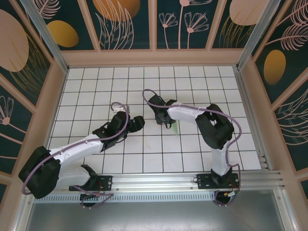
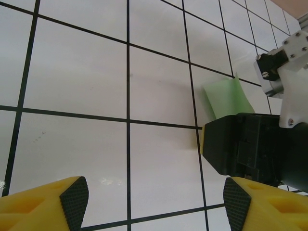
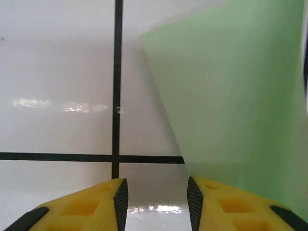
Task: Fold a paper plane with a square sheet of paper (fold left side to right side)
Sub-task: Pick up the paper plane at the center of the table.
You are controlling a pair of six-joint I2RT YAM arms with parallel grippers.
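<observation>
1. Folding seems under way from above: the thin pale green sheet of paper (image 1: 175, 128) lies mid-table beside the right gripper (image 1: 162, 115), arm bent leftward; the left gripper (image 1: 136, 123) hovers near.
2. Left wrist: jaws wide, empty, facing the paper (image 2: 225, 98).
3. Right wrist: fingers (image 3: 86, 207) slightly parted, gripping nothing; next, press the flap flat.

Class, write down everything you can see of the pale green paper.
The pale green paper is thin, plain and unmarked, with straight edges narrowing towards the right hand. It curls up off the white gridded table, near the table's middle. The hand's body hides its lower part from the left wrist view; nothing lies between that hand's jaws. Contact cannot be told.
</observation>
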